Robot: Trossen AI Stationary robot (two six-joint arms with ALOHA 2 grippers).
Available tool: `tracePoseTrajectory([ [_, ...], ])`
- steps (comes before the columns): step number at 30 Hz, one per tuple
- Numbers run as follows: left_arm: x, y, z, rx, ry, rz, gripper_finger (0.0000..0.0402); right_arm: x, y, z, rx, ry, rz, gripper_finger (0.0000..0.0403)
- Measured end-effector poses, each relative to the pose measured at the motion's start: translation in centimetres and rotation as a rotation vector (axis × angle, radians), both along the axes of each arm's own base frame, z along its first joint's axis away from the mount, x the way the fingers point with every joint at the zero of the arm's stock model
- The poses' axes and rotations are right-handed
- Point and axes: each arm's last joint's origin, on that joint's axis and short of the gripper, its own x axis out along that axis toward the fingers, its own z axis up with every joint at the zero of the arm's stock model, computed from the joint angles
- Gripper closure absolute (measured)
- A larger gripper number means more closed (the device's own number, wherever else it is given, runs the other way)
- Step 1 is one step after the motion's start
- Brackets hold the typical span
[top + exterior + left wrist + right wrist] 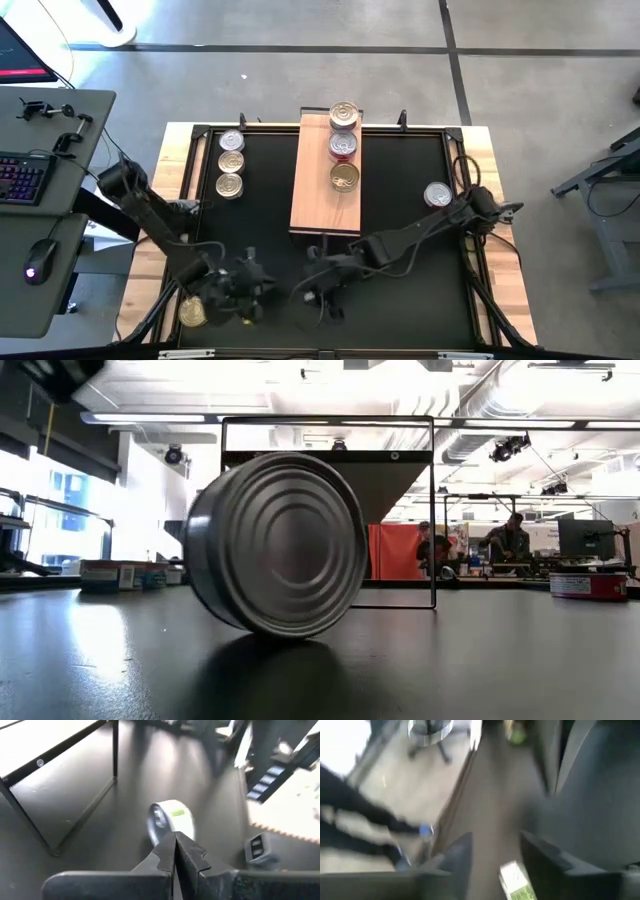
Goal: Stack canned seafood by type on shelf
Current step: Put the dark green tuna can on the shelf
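Overhead, three tins [343, 146] on shelf [312, 190], three beside, left claw [175, 851] shut empty, right claw [495, 855] parted.

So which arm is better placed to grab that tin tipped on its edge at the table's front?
Probably right. The right claw is open, with what looks like the green label of the tin between its fingers. The left claw is shut, pointing at the tin but apart from it.

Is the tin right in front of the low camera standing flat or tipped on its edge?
Tipped on edge: the tin shows its ribbed round face to the low camera, only its rim touching the table.
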Motion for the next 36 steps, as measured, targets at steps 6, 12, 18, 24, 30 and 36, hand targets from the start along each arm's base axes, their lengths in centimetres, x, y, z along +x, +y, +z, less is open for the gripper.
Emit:
tracePoseTrajectory([
  [6, -1.9, -1.3, 1.2, -0.112, -0.085, 0.018, 0.0402, 0.4, 0.3, -3.2, -0.167, 0.174, 0.171, 0.0120],
  [12, -2.4, -1.3, 1.8, -0.114, -0.109, 0.018, 0.0401, 0.7, 0.0, -5.3, -0.297, 0.233, 0.192, 0.0090],
  [18, -2.3, -1.2, 1.7, -0.076, -0.101, 0.011, 0.0402, 0.9, -0.9, -7.8, -0.352, 0.350, 0.177, 0.0089],
  [24, -2.4, -0.9, 2.2, -0.051, -0.106, -0.008, 0.0402, 0.9, -1.5, -9.3, -0.407, 0.425, 0.162, 0.0091],
  [30, -3.7, 0.5, 5.5, -0.016, -0.169, -0.068, 0.0402, 0.3, -1.9, -9.3, -0.506, 0.479, 0.164, 0.0152],
  [36, -5.4, 3.0, 9.2, 0.064, -0.260, -0.091, 0.0402, -0.2, -2.1, -9.4, -0.510, 0.532, 0.151, 0.0279],
])
